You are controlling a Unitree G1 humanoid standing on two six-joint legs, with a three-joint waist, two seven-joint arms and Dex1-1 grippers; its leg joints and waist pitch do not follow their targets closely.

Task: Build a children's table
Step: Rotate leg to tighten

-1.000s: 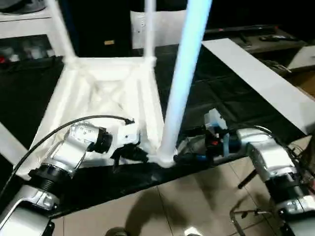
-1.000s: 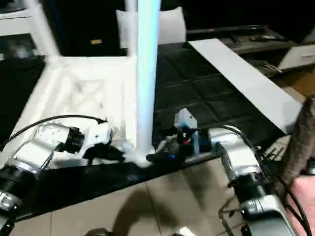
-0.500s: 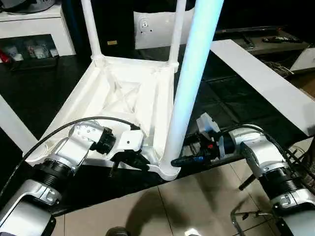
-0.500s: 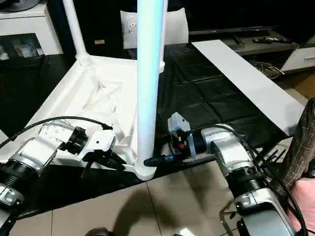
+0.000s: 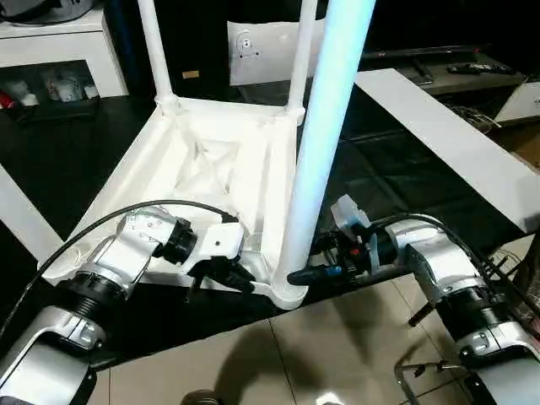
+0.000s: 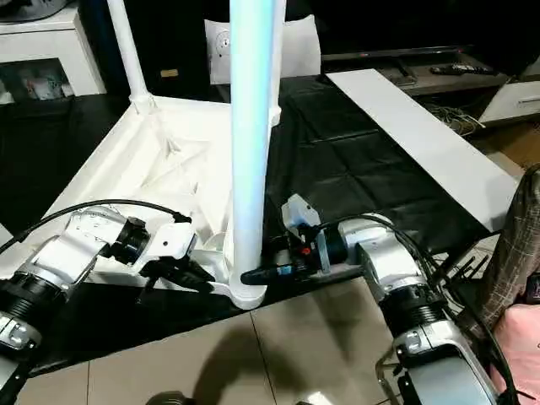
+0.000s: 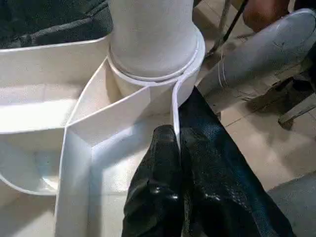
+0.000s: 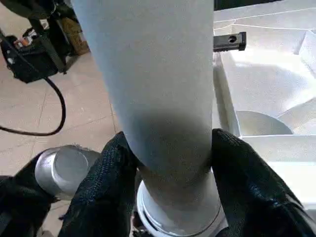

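The white tabletop (image 5: pixel 211 160) lies upside down on a black surface, ribbed underside up. Two white legs (image 5: pixel 154 51) (image 5: pixel 301 51) stand in its far corner sockets. A third leg (image 5: pixel 325 126) stands upright in the near right corner socket (image 7: pixel 153 69). My right gripper (image 5: pixel 308 272) is shut on this leg just above the socket, with one black finger (image 8: pixel 103 182) on each side. My left gripper (image 5: pixel 240 278) is shut on the tabletop's thin rim wall (image 7: pixel 174 103) right beside that socket.
A long white board (image 5: pixel 447 143) lies at the right on the black surface. A white cabinet (image 5: pixel 59 42) and a white flat bag (image 5: pixel 261 46) stand at the back. Tiled floor (image 5: pixel 295 354) starts at the near edge. A person (image 6: pixel 515 245) is at the right edge.
The head camera swung and then settled, so the whole picture shifted. My right forearm has edged slightly left toward the leg. Both grips are unchanged.
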